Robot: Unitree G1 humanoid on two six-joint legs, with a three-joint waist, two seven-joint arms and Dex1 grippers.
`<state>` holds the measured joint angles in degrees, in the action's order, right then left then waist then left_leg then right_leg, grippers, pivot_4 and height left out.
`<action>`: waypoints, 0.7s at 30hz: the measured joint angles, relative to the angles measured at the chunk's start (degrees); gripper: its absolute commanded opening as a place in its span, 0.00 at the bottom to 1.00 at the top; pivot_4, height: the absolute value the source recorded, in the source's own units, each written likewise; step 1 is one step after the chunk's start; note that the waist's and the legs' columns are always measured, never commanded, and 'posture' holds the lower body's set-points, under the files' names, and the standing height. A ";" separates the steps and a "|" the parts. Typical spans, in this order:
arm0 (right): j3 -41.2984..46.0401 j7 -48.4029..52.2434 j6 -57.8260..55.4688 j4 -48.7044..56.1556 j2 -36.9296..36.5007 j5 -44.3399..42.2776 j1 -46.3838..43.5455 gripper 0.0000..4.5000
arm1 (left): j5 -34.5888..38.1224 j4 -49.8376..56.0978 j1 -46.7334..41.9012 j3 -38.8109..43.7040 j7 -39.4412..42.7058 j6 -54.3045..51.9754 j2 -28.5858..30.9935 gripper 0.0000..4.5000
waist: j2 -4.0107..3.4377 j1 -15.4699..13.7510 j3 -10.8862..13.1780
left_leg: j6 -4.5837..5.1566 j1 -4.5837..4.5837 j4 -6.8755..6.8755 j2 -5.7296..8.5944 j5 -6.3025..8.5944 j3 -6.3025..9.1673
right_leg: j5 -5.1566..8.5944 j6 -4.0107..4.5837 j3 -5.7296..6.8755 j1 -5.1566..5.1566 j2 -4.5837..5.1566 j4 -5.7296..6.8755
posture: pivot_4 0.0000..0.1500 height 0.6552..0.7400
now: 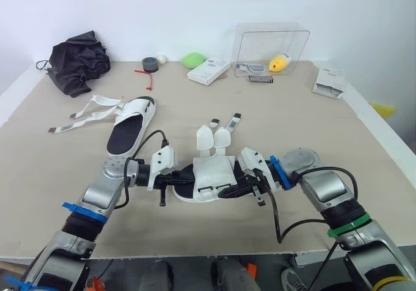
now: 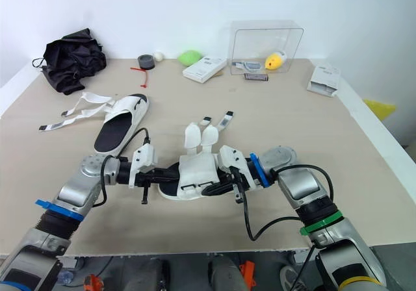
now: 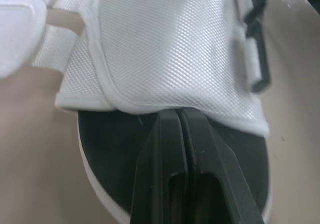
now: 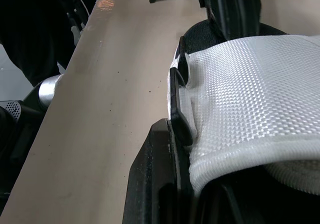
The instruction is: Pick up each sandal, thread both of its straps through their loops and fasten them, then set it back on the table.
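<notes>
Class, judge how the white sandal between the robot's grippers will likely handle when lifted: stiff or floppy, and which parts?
The sandal has a thick, moulded-looking sole, so it probably holds its shape. Its woven upper curves softly, so it likely yields under a pinch. The two unfastened straps lie loose, so they will probably dangle.

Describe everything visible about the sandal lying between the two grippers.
The near sandal has a white woven upper, black footbed and white sole. It lies on the table. Its two straps are unfastened, splayed away from the robot. Black loops line one edge of the upper. The left gripper, shut, touches the upper's left edge; the right gripper appears to clamp the looped edge.
</notes>
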<state>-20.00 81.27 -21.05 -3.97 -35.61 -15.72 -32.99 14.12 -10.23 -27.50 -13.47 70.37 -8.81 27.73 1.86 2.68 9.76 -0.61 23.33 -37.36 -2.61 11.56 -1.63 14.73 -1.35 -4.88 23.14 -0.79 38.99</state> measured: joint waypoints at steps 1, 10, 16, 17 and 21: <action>0.01 0.04 -0.09 0.04 0.00 0.00 0.00 0.00 | -0.05 -0.30 -0.19 -0.08 0.22 0.09 -0.02 0.02 | 0.00 0.00 0.00 | 0.00 0.00 0.01 0.00 0.00 0.01 | 0.01 0.00 0.00 0.00 0.00 0.00 | 1.00 1.00; -0.07 -0.07 -1.19 0.64 0.12 0.08 0.01 0.00 | 0.76 0.12 1.50 -0.05 1.48 -0.96 -0.08 0.02 | 0.01 0.04 -0.21 | -0.01 -0.01 0.08 -0.02 0.01 0.01 | 0.08 0.03 -0.01 0.02 0.01 -0.01 | 1.00 1.00; -0.10 -0.23 -1.75 1.01 0.29 0.25 0.45 0.00 | 1.33 -0.25 2.16 -0.41 0.33 -2.93 -0.07 0.02 | -0.01 0.02 -0.86 | 0.00 -0.13 0.37 0.06 0.03 0.05 | 0.18 -0.09 -0.01 -0.02 0.01 -0.01 | 1.00 1.00; -0.10 -0.41 -1.93 1.01 0.30 0.28 0.47 0.00 | 1.21 -0.29 2.17 -0.63 -0.03 -2.92 -0.07 0.02 | -0.06 0.01 -0.94 | 0.00 -0.18 0.39 0.06 0.03 0.05 | 0.27 0.06 -0.01 -0.06 0.01 -0.01 | 1.00 1.00; -0.10 -1.08 -2.65 1.11 0.43 0.25 0.64 0.00 | 0.55 -0.31 2.40 -0.89 -0.64 -2.45 -0.05 0.02 | -0.14 0.01 -1.14 | 0.00 -0.35 0.42 0.05 0.03 0.05 | 0.29 0.10 -0.05 -0.17 0.02 -0.01 | 1.00 1.00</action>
<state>-20.10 80.19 -23.70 -2.86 -35.19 -15.48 -32.35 14.67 -10.54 -25.10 -14.36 69.73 -11.26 27.68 1.72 2.69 8.62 -0.60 22.98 -36.94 -2.56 11.59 -1.58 15.01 -1.26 -4.93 22.97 -0.77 38.98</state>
